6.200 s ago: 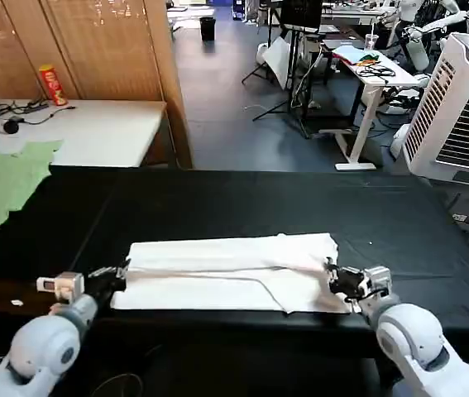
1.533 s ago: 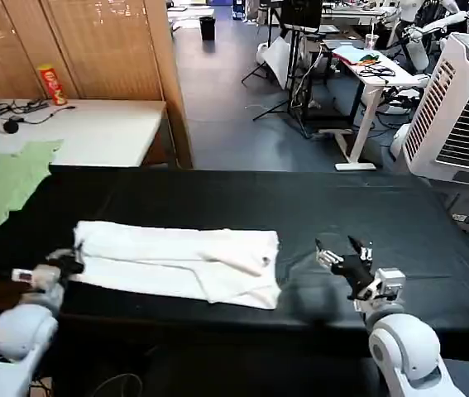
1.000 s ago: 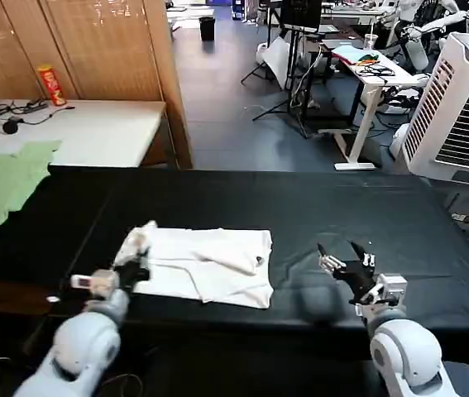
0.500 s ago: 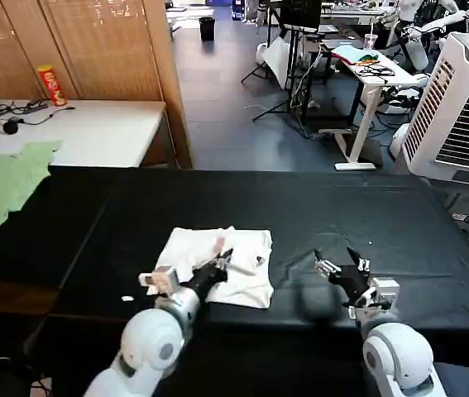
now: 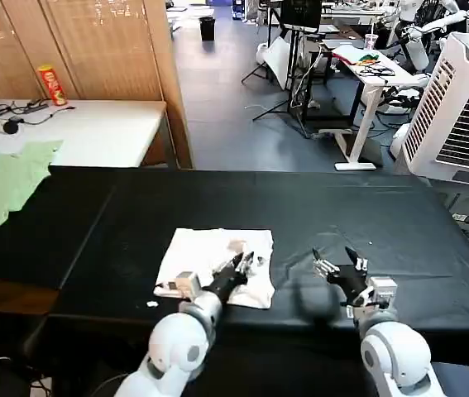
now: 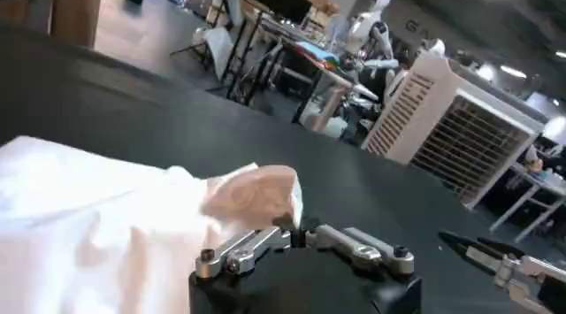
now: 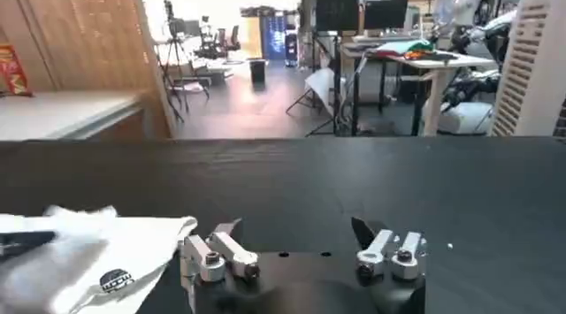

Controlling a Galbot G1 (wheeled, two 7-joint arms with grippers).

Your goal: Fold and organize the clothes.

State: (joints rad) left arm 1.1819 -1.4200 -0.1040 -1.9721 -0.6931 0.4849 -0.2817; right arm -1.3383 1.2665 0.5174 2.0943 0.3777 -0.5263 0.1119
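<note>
Left pincer (image 5: 246, 263) pinching folded T-shirt (image 5: 209, 252)

White T-shirt (image 5: 211, 258), folded into a compact, roughly square bundle, lying flat on the black table (image 5: 342, 207), near its front edge, a little left of centre. Surface rumpled, with soft creases. Right edge doubled over, a small dark round label (image 7: 115, 279) showing at that edge. One fold beside the left pincer's tips is lifted off the pile, pinkish in shade.
</note>
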